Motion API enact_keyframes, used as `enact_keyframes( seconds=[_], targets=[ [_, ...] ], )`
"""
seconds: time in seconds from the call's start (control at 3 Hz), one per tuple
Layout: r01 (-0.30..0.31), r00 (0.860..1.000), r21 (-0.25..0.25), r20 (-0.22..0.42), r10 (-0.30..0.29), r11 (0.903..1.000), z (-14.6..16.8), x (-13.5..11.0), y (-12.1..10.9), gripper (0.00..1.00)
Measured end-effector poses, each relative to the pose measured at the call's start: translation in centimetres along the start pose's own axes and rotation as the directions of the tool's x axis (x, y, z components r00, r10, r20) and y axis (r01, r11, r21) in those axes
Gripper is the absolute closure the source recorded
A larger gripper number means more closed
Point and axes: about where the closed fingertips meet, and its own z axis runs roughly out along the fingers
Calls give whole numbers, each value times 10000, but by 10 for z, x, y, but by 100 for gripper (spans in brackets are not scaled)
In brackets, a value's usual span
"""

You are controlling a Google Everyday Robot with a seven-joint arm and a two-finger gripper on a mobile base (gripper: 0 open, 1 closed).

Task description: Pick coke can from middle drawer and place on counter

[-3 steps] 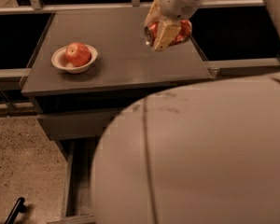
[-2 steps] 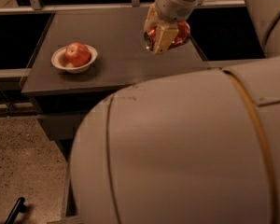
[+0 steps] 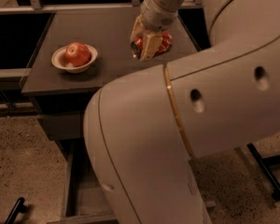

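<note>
On the left of the counter (image 3: 113, 29) a white bowl (image 3: 60, 62) holds a red apple (image 3: 78, 53), and below the near edge the middle drawer (image 3: 82, 194) stands pulled out, its grey tray partly hidden by the robot arm (image 3: 186, 139). To the right of the bowl, over the counter's right part, the gripper (image 3: 147, 45) pinches the coke can (image 3: 164, 43) between its pale fingers (image 3: 149, 48), the can tilted with its silver end to the left. The can does not touch the counter.
</note>
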Motion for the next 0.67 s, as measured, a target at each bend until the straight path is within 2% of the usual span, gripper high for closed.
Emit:
enact_keyframes(
  seconds=[0.33, 0.67],
  targets=[
    [30, 9970, 68, 776, -35, 10000, 24, -4, -17, 83],
    [223, 9960, 104, 868, -232, 9997, 29, -5, -22, 59]
  ],
)
